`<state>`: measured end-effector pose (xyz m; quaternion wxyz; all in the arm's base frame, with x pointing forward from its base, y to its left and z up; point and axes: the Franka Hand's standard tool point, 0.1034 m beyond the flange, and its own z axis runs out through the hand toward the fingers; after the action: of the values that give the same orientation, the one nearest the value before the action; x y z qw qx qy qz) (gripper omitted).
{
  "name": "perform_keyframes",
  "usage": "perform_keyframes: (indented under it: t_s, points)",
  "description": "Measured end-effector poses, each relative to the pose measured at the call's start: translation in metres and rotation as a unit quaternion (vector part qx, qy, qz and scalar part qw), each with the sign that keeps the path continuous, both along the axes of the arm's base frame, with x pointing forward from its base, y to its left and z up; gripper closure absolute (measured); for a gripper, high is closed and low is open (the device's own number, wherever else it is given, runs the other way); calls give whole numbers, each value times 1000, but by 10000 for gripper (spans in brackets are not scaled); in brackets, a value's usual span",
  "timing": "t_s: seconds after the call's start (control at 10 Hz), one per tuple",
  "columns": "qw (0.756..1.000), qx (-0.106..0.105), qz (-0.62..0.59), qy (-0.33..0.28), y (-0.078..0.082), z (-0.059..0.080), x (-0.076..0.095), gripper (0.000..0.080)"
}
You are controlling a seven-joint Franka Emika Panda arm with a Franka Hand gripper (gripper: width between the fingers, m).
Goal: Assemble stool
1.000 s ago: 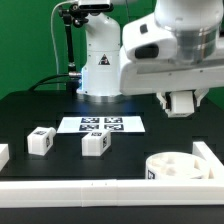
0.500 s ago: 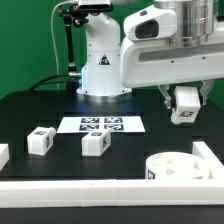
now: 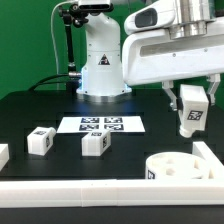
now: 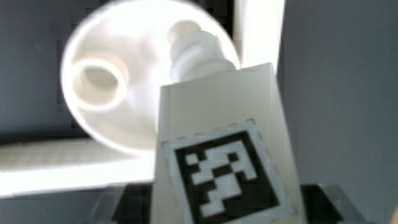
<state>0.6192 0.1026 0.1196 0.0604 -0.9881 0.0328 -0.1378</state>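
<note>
While the exterior view's left edge shows only a sliver of a white part [image 3: 3, 155], too cropped to name, the black desk [image 3: 30, 110] next carries two loose stool legs. The first leg [image 3: 40, 141] and the second leg [image 3: 96, 144] stand apart from each other with their tags showing. Just behind them the marker board [image 3: 101, 125] lies flat, and the arm's white base [image 3: 100, 60] rises beyond it. Over on the exterior view's right, the end effector [image 3: 190, 100] is clamped around the held leg [image 3: 190, 120], which hangs slightly tilted and clear of the desk. Below it, not touching, the round seat disc [image 3: 180, 168] rests in the corner of the white border rail [image 3: 90, 188]. In the wrist view the held leg [image 4: 222, 150] fills the foreground, its tag facing the camera. The seat disc [image 4: 116, 80] is a blur beyond it.
</note>
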Motion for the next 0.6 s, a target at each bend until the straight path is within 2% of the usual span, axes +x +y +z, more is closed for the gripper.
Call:
perform_keyframes:
  t_s: [0.1,0.3,0.6]
  points:
    - [1000,-1,0,-12,1,-3,-3,471]
    - [997,-1,-2,-72,1,-2,2,471]
    - [996,-9,13,-87,-7,-4,23,471]
